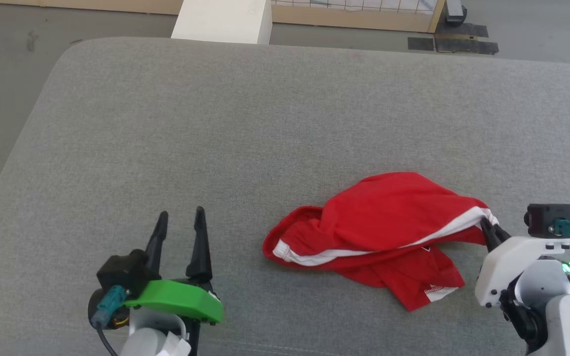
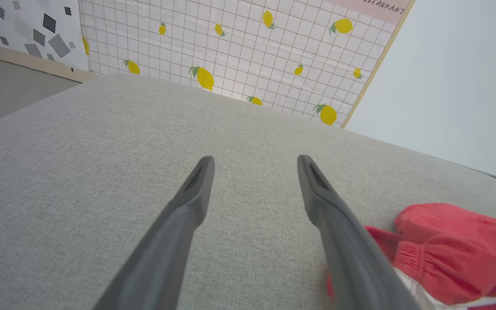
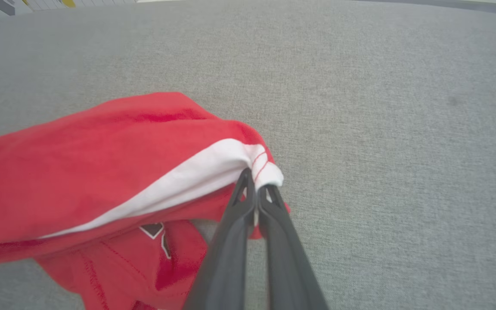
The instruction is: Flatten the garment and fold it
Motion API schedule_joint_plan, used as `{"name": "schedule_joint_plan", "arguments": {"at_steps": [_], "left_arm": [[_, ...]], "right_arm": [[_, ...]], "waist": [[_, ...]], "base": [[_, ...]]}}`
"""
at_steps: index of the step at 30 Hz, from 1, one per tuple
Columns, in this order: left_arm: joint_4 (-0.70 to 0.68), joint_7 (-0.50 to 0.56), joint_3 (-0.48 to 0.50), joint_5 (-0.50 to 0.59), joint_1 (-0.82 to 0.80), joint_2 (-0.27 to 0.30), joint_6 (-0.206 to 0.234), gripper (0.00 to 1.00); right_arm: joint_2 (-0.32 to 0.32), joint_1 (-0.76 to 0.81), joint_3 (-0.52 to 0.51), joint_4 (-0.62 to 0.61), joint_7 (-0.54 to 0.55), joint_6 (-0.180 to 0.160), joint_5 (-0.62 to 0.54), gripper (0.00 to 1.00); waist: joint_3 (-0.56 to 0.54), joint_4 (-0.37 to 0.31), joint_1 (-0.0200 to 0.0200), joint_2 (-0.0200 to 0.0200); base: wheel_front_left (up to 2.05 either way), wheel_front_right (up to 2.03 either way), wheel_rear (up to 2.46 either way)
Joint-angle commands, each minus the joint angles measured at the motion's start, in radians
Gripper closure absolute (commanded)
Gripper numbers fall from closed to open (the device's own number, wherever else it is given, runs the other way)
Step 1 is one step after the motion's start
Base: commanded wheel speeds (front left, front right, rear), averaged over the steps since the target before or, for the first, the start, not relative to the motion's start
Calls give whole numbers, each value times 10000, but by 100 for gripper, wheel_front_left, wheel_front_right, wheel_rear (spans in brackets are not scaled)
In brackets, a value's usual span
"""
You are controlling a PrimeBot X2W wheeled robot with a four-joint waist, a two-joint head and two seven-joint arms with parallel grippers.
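Left gripper [image 1: 181, 213] spread, empty, well left of the garment [image 1: 389, 217]; right gripper [image 1: 489, 228] clamped on its white-striped right corner; garment bunched on grey cushion [image 1: 265, 123]; looks thin, limp, light; second hold best at waistband [image 1: 285, 223], its left end.

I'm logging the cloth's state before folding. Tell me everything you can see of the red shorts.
The red shorts are thin, soft-looking fabric with white side stripes, a gathered elastic waistband at the left and a small white logo. They lie crumpled on the grey cushion. The right tool is shut on a striped hem corner.
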Motion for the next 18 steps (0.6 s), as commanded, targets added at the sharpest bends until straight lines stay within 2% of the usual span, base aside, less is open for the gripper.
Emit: {"name": "schedule_joint_plan", "arguments": {"at_steps": [1, 7, 10, 18], "left_arm": [[94, -35, -80, 11, -162, 20, -149, 0], [307, 322, -788, 142, -286, 461, -912, 0], [297, 785, -1503, 293, -388, 952, -1263, 0], [421, 2084, -3135, -11, -1043, 2255, -1467, 0]], "right_arm": [[-6, -110, -115, 114, 5, -15, -66, 0], [-6, 221, -532, 69, -964, -15, -123, 0], [-6, 620, -408, -209, -1633, -15, -220, 0], [-6, 1606, 61, -959, -2733, -15, -26, 0]], "waist": [[-29, 6, 0, -1], [-210, -38, 0, -1], [-296, -108, 0, -1], [-397, -490, 0, -1]], "base": [[0, 0, 0], [0, 0, 0], [0, 0, 0], [0, 0, 0]]}}
